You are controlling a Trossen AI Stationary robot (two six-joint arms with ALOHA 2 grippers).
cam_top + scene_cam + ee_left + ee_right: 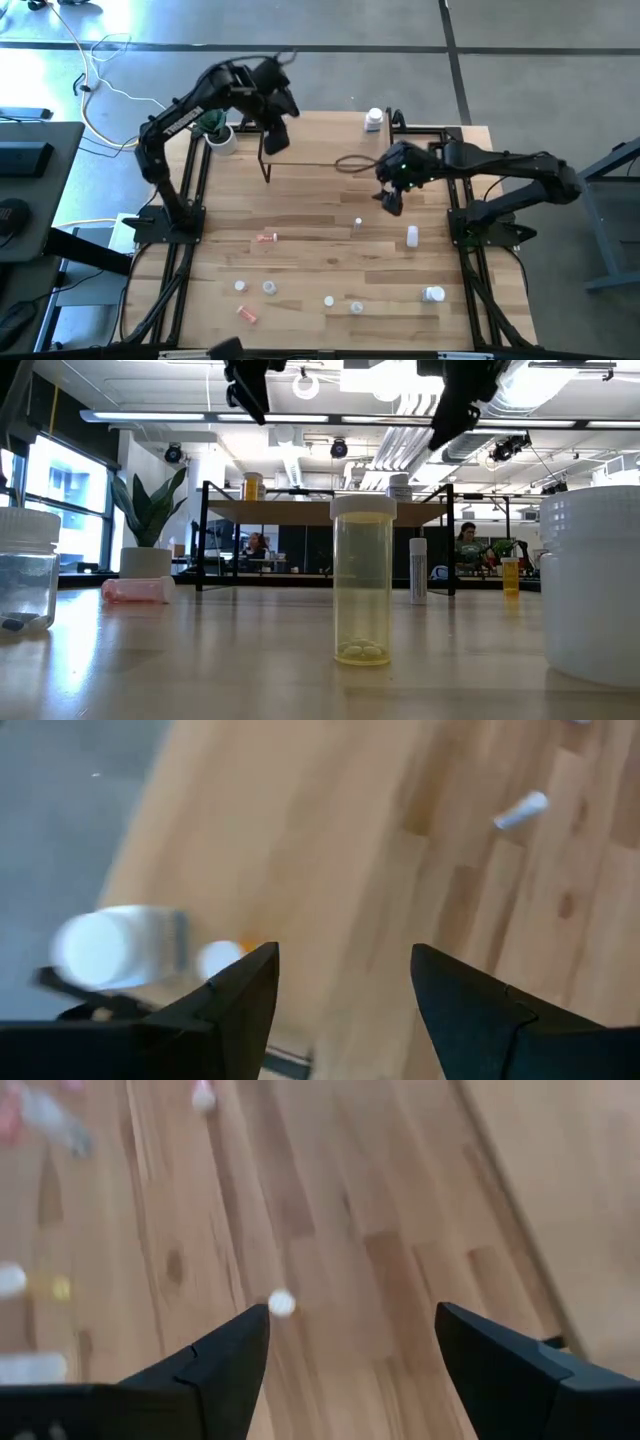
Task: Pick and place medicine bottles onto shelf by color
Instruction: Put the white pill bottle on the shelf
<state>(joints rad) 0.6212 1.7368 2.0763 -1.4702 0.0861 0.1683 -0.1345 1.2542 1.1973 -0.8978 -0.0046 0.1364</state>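
Observation:
Several small medicine bottles are scattered on the near half of the table: a pink one lying down (267,238), a white one (412,236), a small clear one (358,225), and a clear vial standing on its base (362,580). The shelf (330,510) stands on black legs at the far side and carries an orange bottle (252,486) and a white-capped one (374,120). My left gripper (275,128) hangs open above the shelf's left end. My right gripper (390,200) hangs open in front of the shelf, above bare table, with a small white cap (282,1303) far below it.
More bottles lie along the near edge, among them a white one (434,294) and a pink one (246,314). A white pot with a green plant (215,132) stands at the far left corner. A dark cord loop (350,163) hangs from my right arm. The arms' black frames flank the table.

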